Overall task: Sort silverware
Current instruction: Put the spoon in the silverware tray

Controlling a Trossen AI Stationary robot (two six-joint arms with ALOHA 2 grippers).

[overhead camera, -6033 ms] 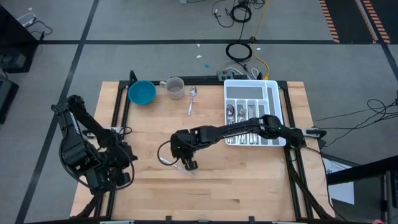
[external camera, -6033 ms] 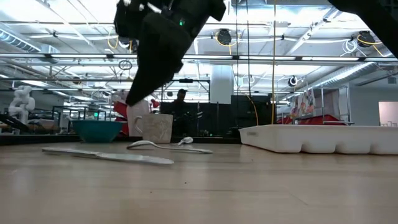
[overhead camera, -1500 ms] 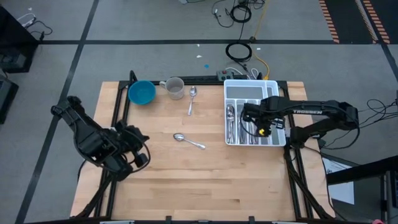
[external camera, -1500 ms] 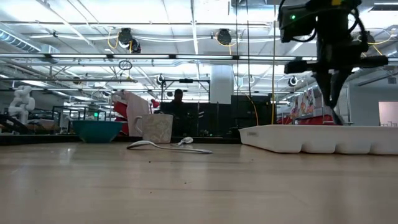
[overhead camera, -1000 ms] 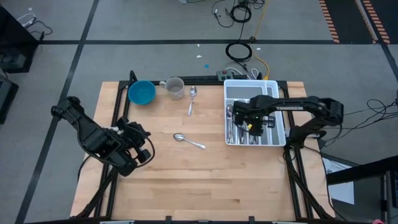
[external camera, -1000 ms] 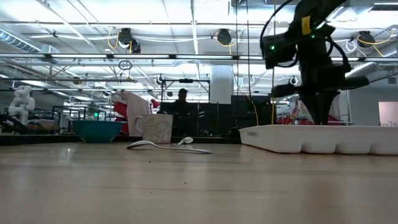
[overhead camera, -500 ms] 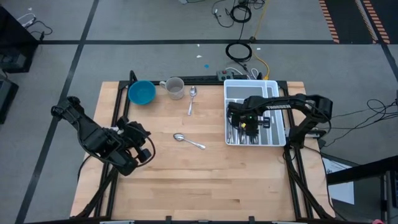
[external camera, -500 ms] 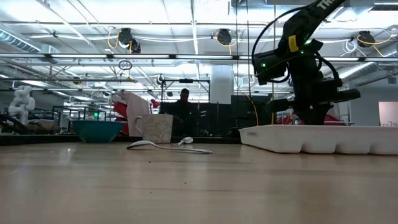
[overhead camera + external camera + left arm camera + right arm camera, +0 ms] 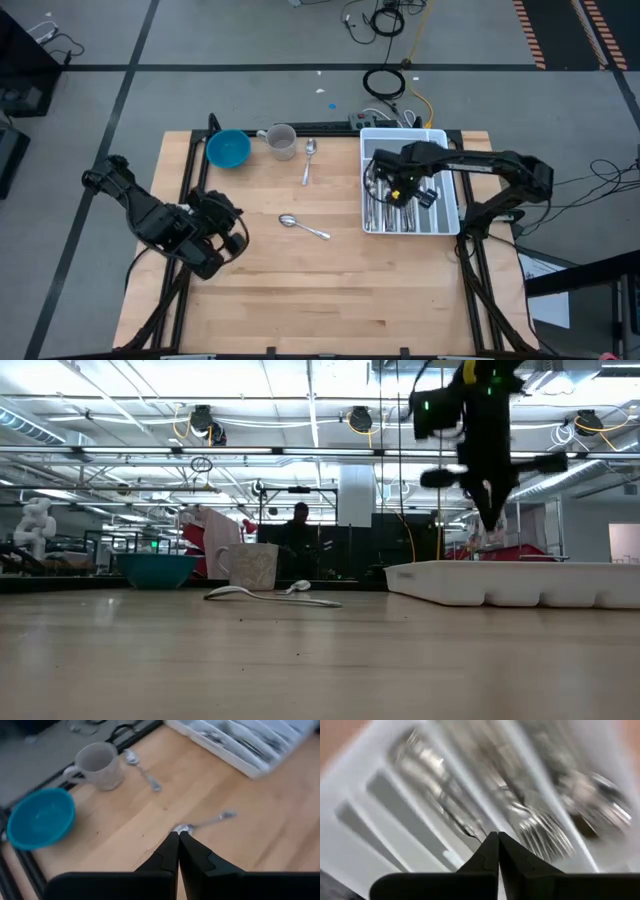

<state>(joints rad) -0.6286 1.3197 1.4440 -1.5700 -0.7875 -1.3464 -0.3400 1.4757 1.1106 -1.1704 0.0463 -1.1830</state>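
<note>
Jaws of both arms were pressed together and pinched nothing. The right gripper (image 9: 392,194) hung over the white tray (image 9: 449,205), clear above its rim in the low view, fingertips pointing down at the compartments. The left gripper (image 9: 236,240) hung high near the bench's left edge, aimed toward the middle of the bench (image 9: 340,290). Most of the silverware (image 9: 388,208) lay in the tray's long compartments, forks among them. Two spoons were left unsorted: one spoon (image 9: 303,226) at the bench's middle, just ahead of the left jaws, and a second spoon (image 9: 309,158) beside the mug (image 9: 281,141), near the blue bowl (image 9: 228,149). Sorting was judged nearly complete.
</note>
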